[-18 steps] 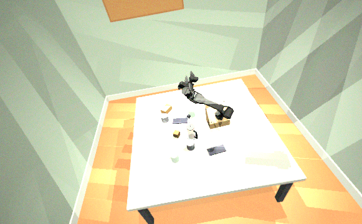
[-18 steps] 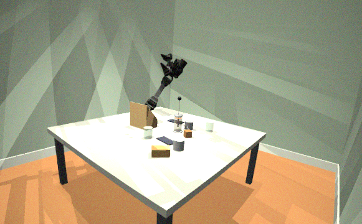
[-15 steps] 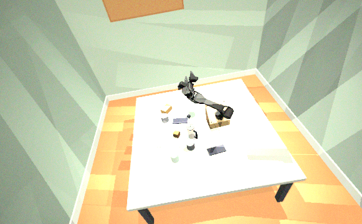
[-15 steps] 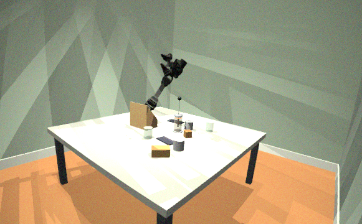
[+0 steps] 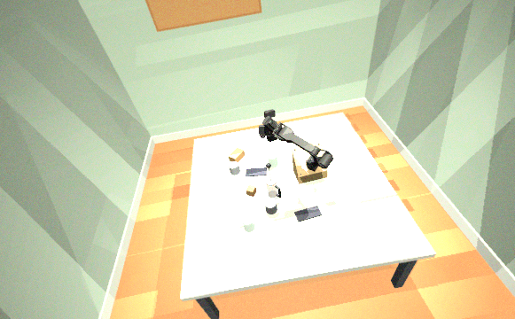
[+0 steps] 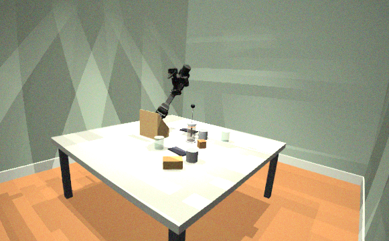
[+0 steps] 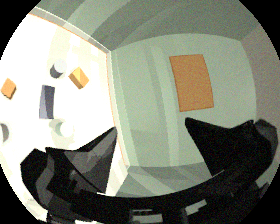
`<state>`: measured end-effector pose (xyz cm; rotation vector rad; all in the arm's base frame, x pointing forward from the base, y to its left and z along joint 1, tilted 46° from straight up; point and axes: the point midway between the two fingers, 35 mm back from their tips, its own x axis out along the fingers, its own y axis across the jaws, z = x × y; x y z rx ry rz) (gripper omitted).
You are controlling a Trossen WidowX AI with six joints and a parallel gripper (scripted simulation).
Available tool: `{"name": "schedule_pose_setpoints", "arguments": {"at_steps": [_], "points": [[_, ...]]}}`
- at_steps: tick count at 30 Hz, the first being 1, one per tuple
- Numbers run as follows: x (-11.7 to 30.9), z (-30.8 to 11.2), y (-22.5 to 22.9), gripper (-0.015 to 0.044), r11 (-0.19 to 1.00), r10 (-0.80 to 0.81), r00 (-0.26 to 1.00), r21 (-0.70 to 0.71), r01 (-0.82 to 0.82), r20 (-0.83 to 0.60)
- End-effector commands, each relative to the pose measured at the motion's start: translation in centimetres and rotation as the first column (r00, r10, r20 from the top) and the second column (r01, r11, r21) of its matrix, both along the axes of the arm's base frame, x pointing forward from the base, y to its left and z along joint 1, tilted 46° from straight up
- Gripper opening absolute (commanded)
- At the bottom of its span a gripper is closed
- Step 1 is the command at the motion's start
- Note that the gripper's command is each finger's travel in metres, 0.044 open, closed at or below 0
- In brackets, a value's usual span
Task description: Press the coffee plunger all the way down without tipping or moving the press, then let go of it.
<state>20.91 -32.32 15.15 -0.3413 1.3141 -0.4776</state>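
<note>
The coffee press (image 5: pixel 271 187) (image 6: pixel 191 134) stands upright on the white table (image 5: pixel 226 266) (image 6: pixel 120 167). Its thin rod stands tall above the lid with a black knob (image 5: pixel 269 165) (image 6: pixel 193 106) at the top, so the plunger is up. Its dark handle (image 5: pixel 278 192) shows in the top view. My gripper (image 5: pixel 264 122) (image 7: pixel 152 125) is open and empty. It is raised high above the table, apart from the press and toward the far wall in the top view. In the wrist view its fingers are spread wide; the knob is not visible between them.
A wooden angled block (image 5: pixel 312 177) (image 6: pixel 148 124) stands near the arm's base. Pale green cups (image 6: pixel 159 142) (image 6: pixel 225 136), dark grey cups (image 6: pixel 191 156) (image 6: pixel 203 134), an orange cube (image 5: pixel 251 190) (image 6: pixel 201 144), a yellow-orange block (image 6: pixel 173 163) (image 7: pixel 79 78) and dark flat pads (image 5: pixel 256 172) (image 5: pixel 308 213) surround the press.
</note>
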Motion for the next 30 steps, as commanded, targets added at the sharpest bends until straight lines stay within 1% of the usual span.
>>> {"name": "schedule_pose_setpoints", "arguments": {"at_steps": [1,4,7,11,14,16,18,22,27,30], "points": [[-0.1,-2.9,8.3,0.044,0.845,0.162,0.959,0.469,-0.257,0.234],[0.3,-2.0,11.4,0.044,0.732,0.129,0.916,0.587,-0.346,0.379],[0.7,-0.2,14.0,0.044,0.613,0.044,0.853,0.66,-0.434,0.52],[1.3,3.2,16.1,0.044,0.476,-0.135,0.732,0.692,-0.543,0.668],[1.5,6.0,16.6,0.044,0.409,-0.287,0.619,0.678,-0.611,0.731],[1.3,7.3,16.5,0.044,0.386,-0.359,0.557,0.663,-0.642,0.749],[1.3,7.4,16.6,0.044,0.384,-0.37,0.547,0.66,-0.645,0.751],[1.5,6.2,17.7,0.044,0.386,-0.369,0.55,0.662,-0.642,0.749],[1.7,3.6,20.4,0.044,0.385,-0.37,0.547,0.66,-0.645,0.75],[1.7,3.3,20.7,0.044,0.384,-0.371,0.546,0.659,-0.646,0.751]]}}
